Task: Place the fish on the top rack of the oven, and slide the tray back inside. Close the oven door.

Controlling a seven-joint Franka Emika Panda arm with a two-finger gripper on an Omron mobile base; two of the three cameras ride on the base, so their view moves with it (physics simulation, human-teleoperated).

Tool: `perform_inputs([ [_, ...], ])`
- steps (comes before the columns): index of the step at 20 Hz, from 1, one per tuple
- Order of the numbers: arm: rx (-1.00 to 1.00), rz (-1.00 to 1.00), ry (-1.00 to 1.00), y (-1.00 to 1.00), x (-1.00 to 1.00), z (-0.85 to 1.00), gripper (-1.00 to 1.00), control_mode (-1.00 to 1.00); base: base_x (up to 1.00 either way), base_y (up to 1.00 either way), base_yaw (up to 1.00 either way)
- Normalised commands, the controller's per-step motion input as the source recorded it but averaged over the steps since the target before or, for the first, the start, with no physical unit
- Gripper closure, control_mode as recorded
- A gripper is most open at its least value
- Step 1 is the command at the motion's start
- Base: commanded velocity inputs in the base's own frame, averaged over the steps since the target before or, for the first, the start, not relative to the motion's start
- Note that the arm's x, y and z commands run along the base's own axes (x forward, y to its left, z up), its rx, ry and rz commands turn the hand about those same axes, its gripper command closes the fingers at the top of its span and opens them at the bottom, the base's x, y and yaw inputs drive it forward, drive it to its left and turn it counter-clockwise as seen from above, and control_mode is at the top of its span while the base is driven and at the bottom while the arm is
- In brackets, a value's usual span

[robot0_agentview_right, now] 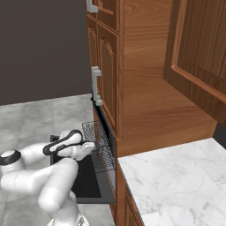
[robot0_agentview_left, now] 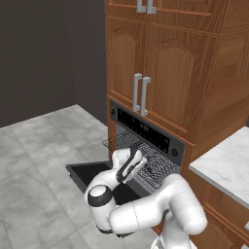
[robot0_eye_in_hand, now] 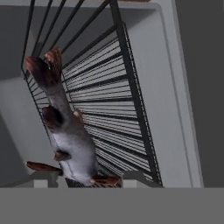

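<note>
The oven (robot0_agentview_left: 146,133) sits built into the tall wooden cabinets (robot0_agentview_left: 160,73), its black control strip just under the pair of steel handles (robot0_agentview_left: 141,93); the oven door (robot0_agentview_left: 90,176) hangs folded down flat, black face up, in front of the cavity; the top rack (robot0_agentview_left: 146,153) is drawn out over the door, a thin wire grid jutting from the opening. The white arm reaches across the door with its gripper (robot0_eye_in_hand: 85,177) at the pulled-out rack; in the hand view the fish (robot0_eye_in_hand: 65,131) lies between the two finger tips, grey body toward the hand, reddish-brown tail pointing away over the rack's bars (robot0_eye_in_hand: 113,113); the jaws stand open around the fish. A white marble counter (robot0_agentview_right: 176,181) lies to the right of the oven.
</note>
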Motion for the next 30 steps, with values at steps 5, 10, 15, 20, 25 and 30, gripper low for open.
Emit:
perform_inputs([
  [5,-0.11,-0.1,0.0,0.17,0.44,-0.32,-1.0,-1.0,0.0,0.0,0.0],
  [10,-0.11,-0.11,0.0,0.21,0.45,-0.28,-1.0,-1.0,0.0,0.0,0.0],
  [15,-0.1,-0.11,0.0,0.26,0.4,-0.26,-1.0,-1.0,0.0,0.0,0.0],
  [20,-0.1,-0.11,0.0,0.29,0.41,-0.25,-1.0,-1.0,0.0,0.0,0.0],
  [25,-0.11,-0.11,0.0,0.27,0.46,-0.29,-1.0,-1.0,0.0,0.0,0.0],
  [30,-0.1,-0.09,0.0,0.4,0.16,-0.24,-1.0,-1.0,0.0,0.0,0.0],
])
